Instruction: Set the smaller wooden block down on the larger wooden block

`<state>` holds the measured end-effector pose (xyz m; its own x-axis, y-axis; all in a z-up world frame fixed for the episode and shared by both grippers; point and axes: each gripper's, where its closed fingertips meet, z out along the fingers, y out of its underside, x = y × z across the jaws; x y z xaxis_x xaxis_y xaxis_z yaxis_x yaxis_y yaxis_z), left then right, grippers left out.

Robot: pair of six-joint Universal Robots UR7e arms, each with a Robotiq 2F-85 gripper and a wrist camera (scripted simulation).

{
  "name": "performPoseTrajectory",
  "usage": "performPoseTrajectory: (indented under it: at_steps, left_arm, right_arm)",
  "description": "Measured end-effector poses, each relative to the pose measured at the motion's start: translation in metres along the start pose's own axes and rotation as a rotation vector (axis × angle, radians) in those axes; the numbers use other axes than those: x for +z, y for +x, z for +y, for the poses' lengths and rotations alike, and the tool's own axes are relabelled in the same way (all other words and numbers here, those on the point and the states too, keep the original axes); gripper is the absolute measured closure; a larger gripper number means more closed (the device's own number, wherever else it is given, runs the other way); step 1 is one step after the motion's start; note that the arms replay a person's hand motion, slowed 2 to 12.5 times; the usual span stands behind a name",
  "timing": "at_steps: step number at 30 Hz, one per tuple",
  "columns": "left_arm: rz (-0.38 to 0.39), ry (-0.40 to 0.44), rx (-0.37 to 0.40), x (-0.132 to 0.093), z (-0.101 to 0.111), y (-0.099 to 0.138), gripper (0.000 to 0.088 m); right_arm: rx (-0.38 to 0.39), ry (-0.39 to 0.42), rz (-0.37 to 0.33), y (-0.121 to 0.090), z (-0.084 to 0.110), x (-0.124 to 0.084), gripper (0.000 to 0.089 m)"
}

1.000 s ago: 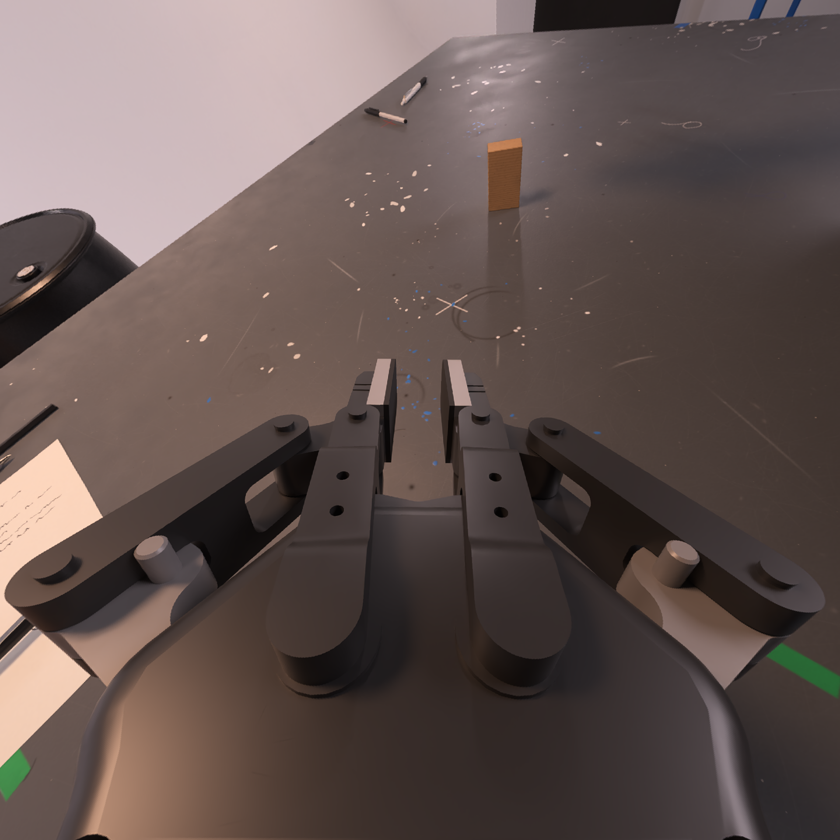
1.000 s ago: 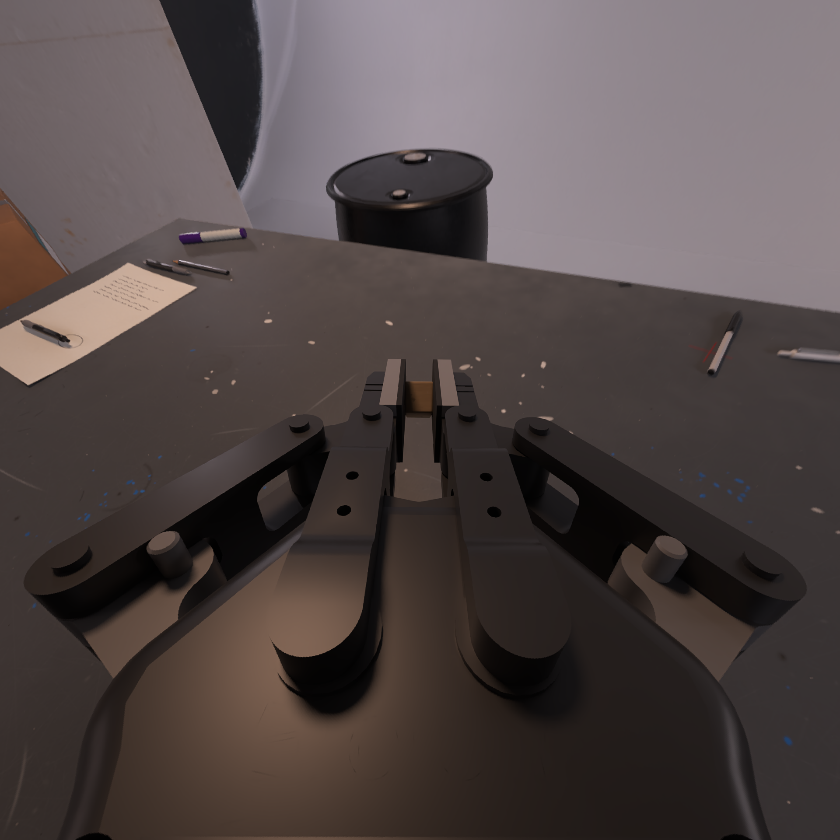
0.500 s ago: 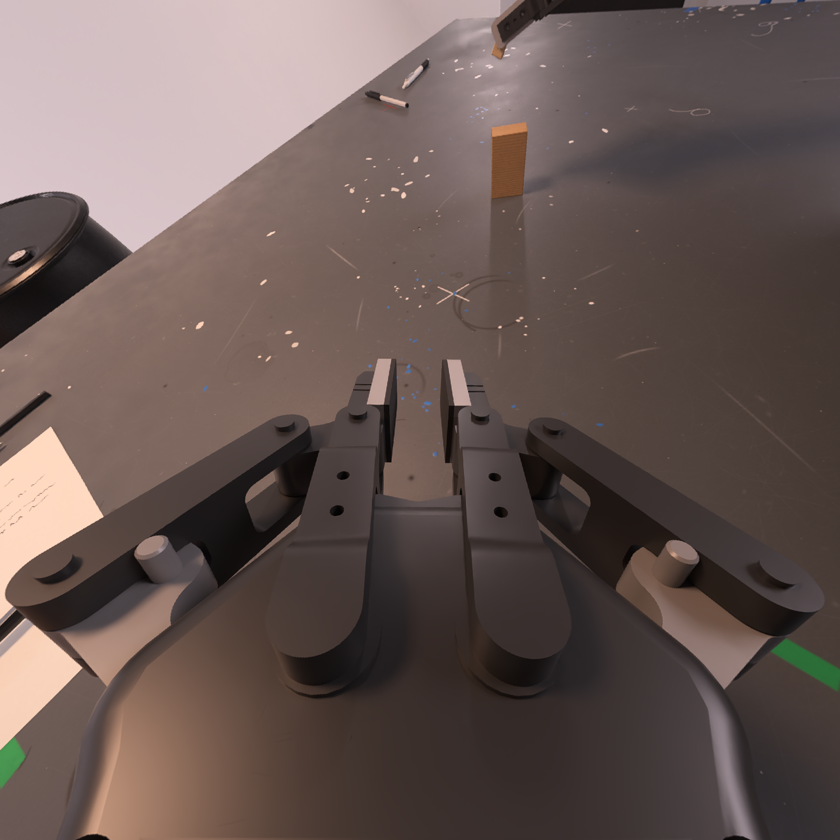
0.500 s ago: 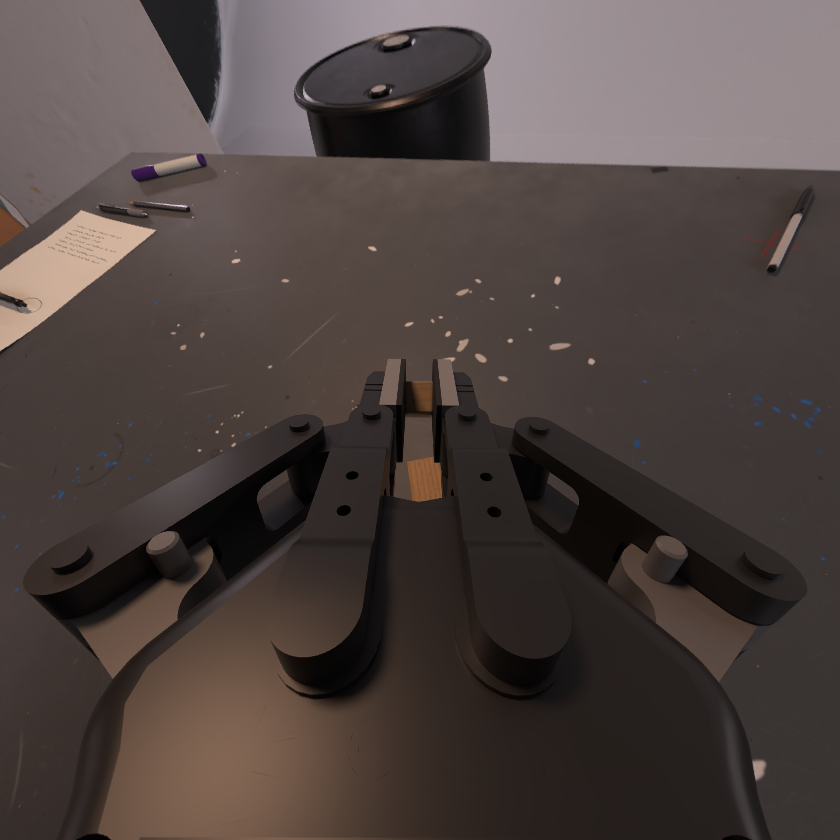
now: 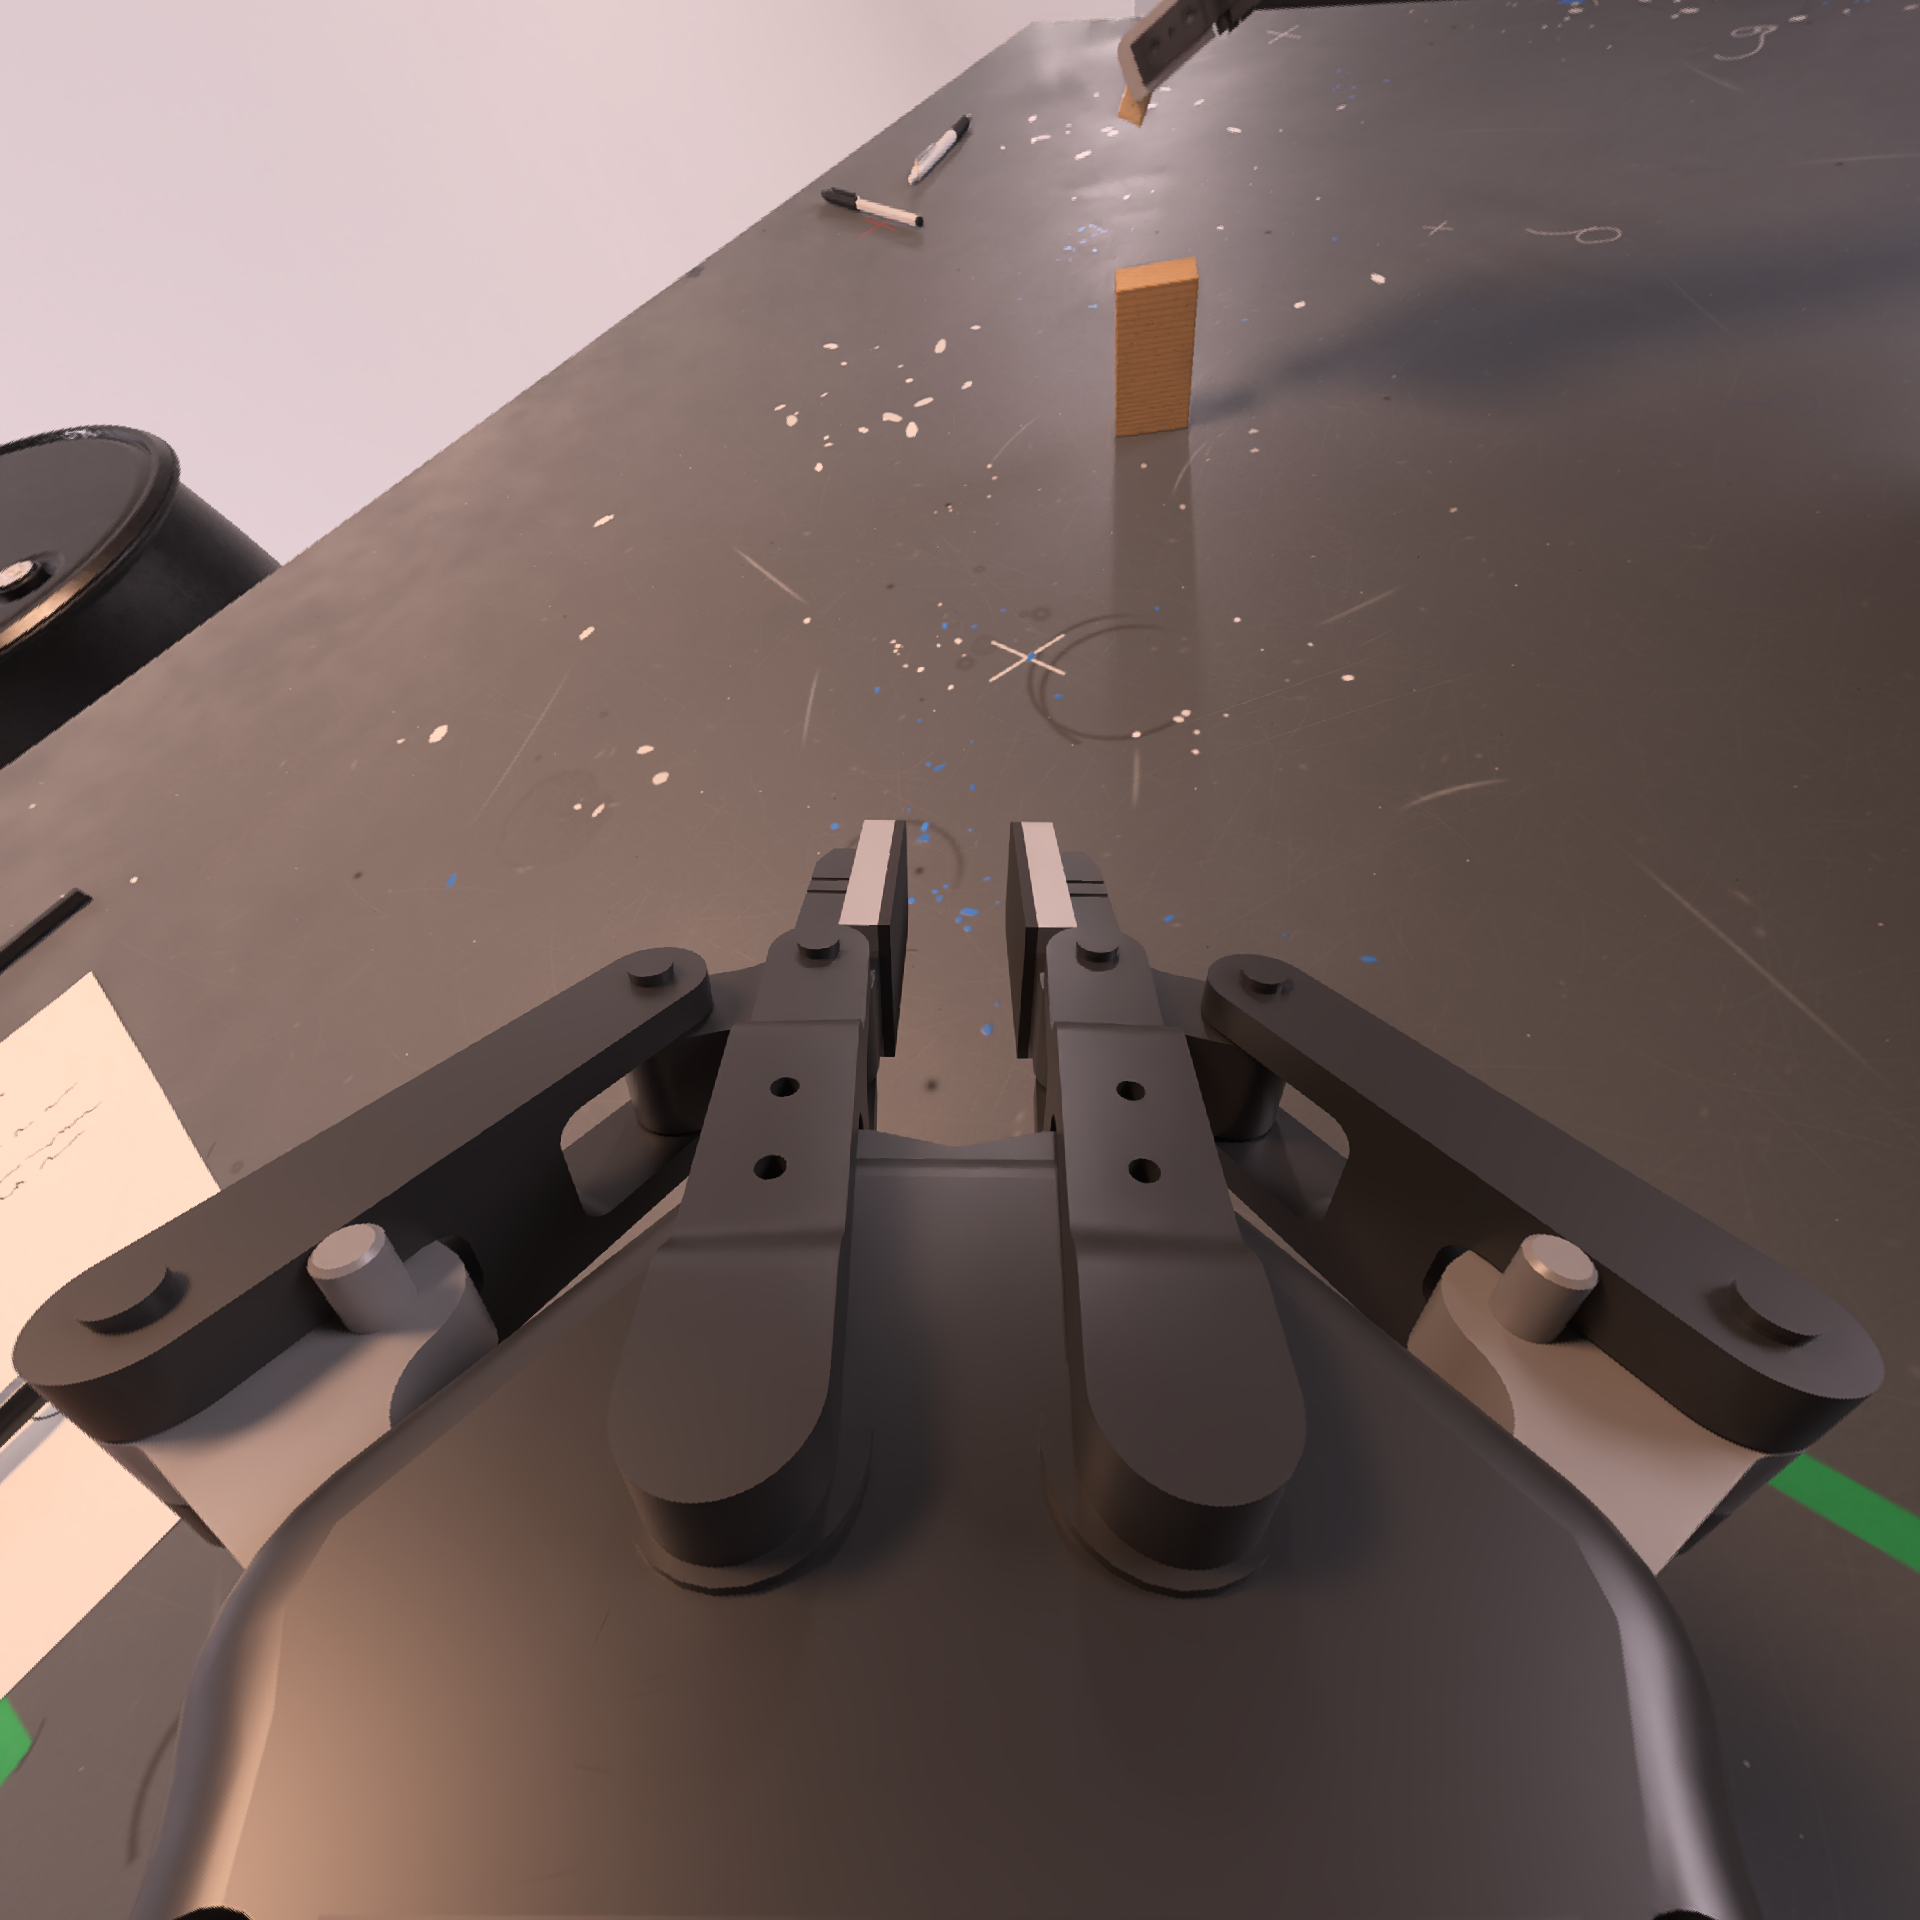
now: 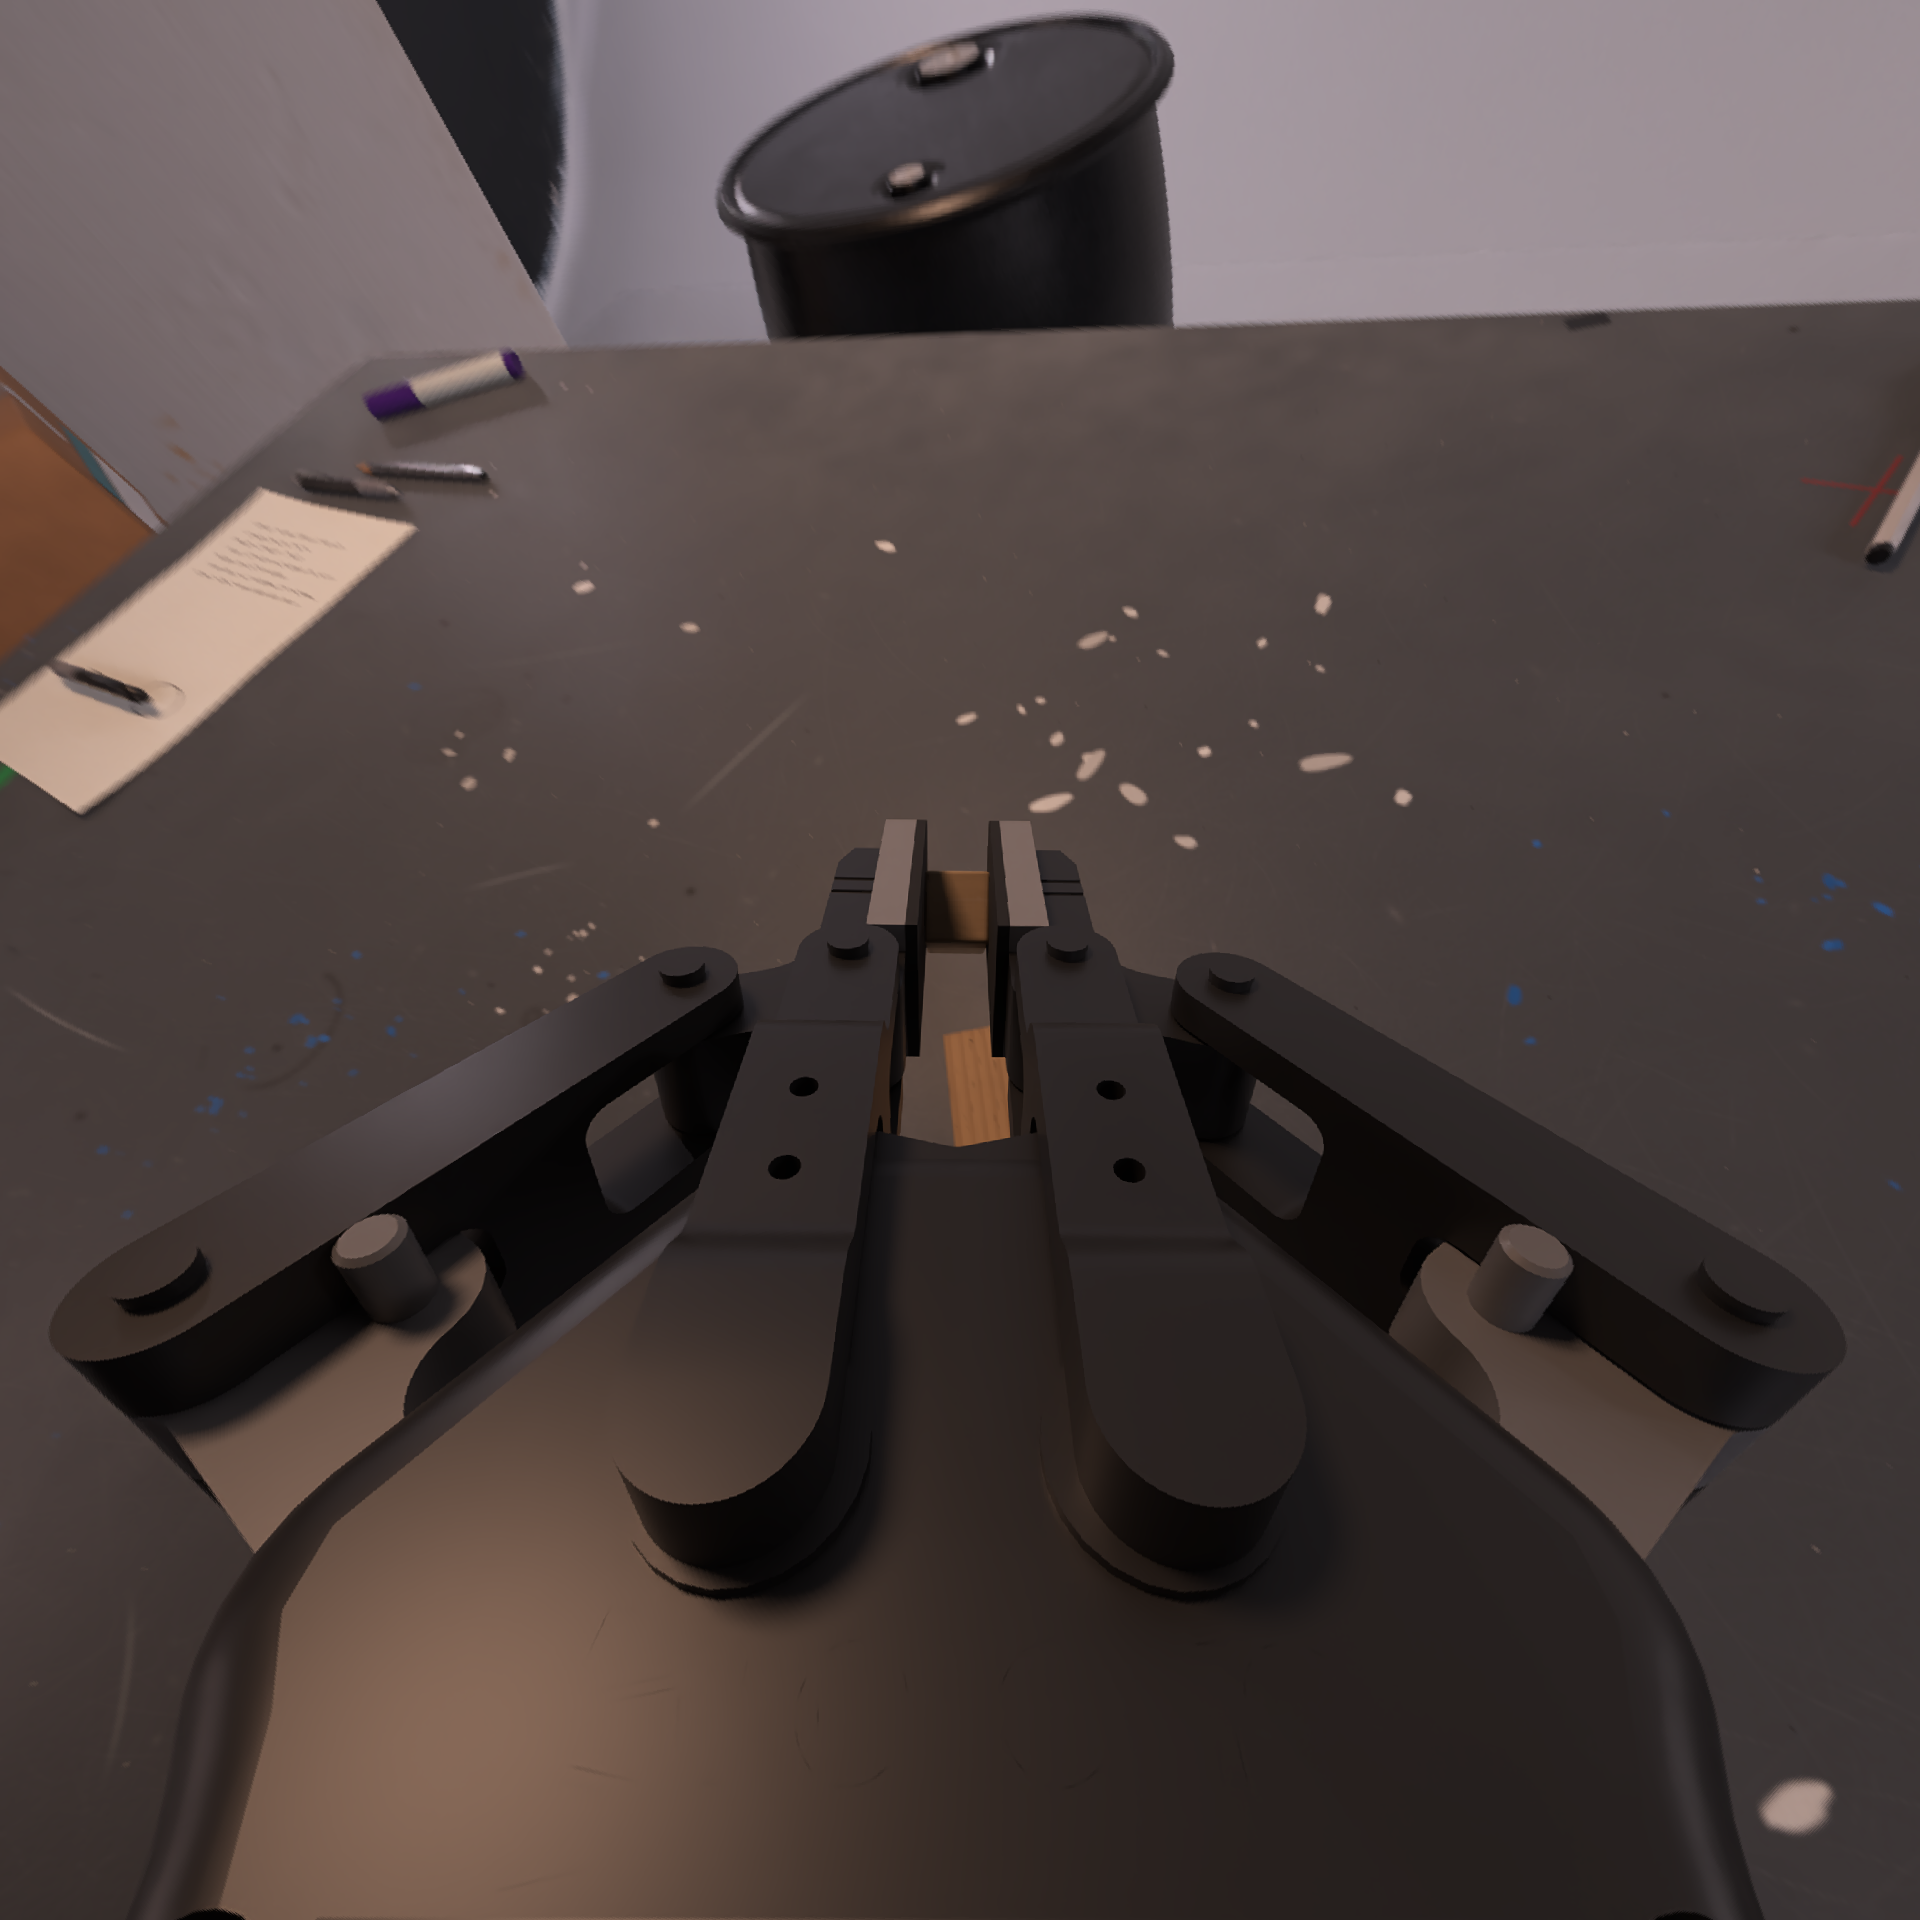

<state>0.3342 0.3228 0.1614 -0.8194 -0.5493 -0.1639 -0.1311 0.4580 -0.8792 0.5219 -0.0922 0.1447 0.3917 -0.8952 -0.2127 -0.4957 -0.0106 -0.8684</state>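
The larger wooden block (image 5: pixel 1155 348) stands upright on the dark table, far ahead of my left gripper (image 5: pixel 956 873), which is open and empty above the table. My right gripper (image 6: pixel 956 873) is shut on the smaller wooden block (image 6: pixel 958 904) and holds it in the air. In the right wrist view the larger block (image 6: pixel 977 1086) shows below, between the finger bases. In the left wrist view the right gripper (image 5: pixel 1164 47) enters at the top edge with the small block (image 5: pixel 1132 107) at its tip, above and beyond the larger block.
A black drum (image 6: pixel 956 177) stands past the table edge. Two markers (image 5: pixel 873 208) lie near the far edge. A sheet of paper (image 6: pixel 208 644) with a pen, a purple marker (image 6: pixel 447 384) and another pen (image 6: pixel 1896 520) lie on the table. Green tape (image 5: pixel 1849 1507) is at the right.
My right gripper has carried the small block over towards the larger block and tilted downward; the larger block now shows beneath it. The left gripper has tilted down slightly, still open.
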Motion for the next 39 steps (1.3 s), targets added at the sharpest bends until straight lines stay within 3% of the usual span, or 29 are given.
performPoseTrajectory:
  at_steps: [7,17,28,35,39]
  left_arm:
    - [0.000,0.000,-0.005,-0.001,0.002,0.000,0.0707]
    - [0.002,-0.002,-0.008,-0.001,0.004,0.001,0.0707]
    - [0.009,0.006,-0.009,-0.001,0.004,0.006,0.0708]
    - [0.013,-0.004,-0.006,-0.001,0.006,0.009,0.0707]
    - [0.011,-0.004,-0.008,-0.002,0.006,0.008,0.0708]
  right_arm:
    - [0.032,0.116,-0.048,-0.011,-0.034,-0.022,0.0790]
    - [-0.060,0.169,0.077,0.005,-0.064,-0.056,0.0790]
    - [-0.168,0.118,0.240,0.030,-0.059,-0.064,0.0790]
    - [-0.254,0.056,0.308,0.033,-0.049,-0.058,0.0790]
    - [-0.282,0.021,0.309,0.029,-0.041,-0.049,0.0790]
